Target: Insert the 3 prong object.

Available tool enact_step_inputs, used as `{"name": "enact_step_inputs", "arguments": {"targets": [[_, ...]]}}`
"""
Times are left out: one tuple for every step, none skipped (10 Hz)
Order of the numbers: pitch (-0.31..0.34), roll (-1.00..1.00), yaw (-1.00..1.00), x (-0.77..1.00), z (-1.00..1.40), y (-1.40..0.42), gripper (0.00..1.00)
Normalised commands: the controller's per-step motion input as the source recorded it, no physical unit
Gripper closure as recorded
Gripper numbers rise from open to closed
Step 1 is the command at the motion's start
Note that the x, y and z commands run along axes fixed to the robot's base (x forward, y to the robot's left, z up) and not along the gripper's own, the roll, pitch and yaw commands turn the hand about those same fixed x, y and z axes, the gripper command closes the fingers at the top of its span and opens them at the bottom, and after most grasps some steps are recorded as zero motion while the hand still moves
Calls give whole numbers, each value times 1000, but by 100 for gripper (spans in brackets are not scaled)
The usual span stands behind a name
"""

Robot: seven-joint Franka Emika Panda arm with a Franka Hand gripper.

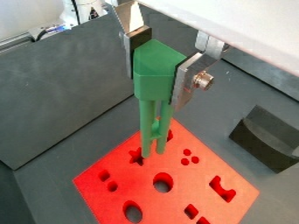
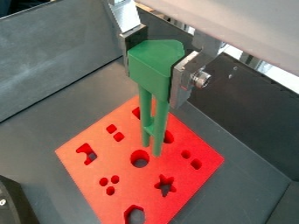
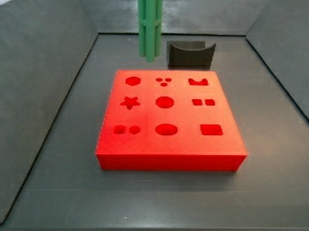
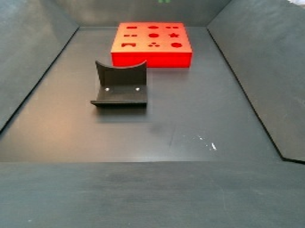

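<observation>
My gripper (image 1: pixel 162 61) is shut on the thick head of the 3 prong object (image 1: pixel 156 114), a bright-green ridged peg, seen in both wrist views (image 2: pixel 152 114). The gripper (image 2: pixel 158 63) holds it upright, prongs down, over the flat red block with shaped holes (image 1: pixel 117 179) (image 2: pixel 187 171). The prong tips hang above the block's top, near a small cluster of holes and apart from it. In a side view the peg (image 3: pixel 150 32) hangs above the far edge of the red block (image 3: pixel 169 149); the gripper itself is out of frame there.
A dark grey curved block (image 3: pixel 190 54) stands behind the red block, also seen in a side view (image 4: pixel 120 86) and a wrist view (image 1: pixel 267 136). Sloping grey bin walls (image 3: pixel 60 90) surround the dark floor (image 4: pixel 155 151). The red block (image 4: pixel 152 53) lies in front of the curved block.
</observation>
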Motion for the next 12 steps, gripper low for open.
{"name": "enact_step_inputs", "arguments": {"targets": [[0, 0, 0, 57, 0, 0, 100], [0, -21, -129, 251, -20, 177, 100], [-81, -66, -54, 106, -346, 751, 100], [-89, -24, -197, 243, -366, 809, 100], [-51, 0, -271, 311, -371, 711, 100], [-43, 0, -351, 429, -400, 560, 100], [-123, -9, -411, 443, -440, 414, 100], [-179, -43, -474, 366, -443, 217, 100], [-164, -24, -469, 177, -403, 206, 100], [-153, -29, -357, 77, -346, 220, 100], [-69, 0, -114, -6, -300, 223, 100], [0, 64, 120, 0, -289, 3, 100]]}}
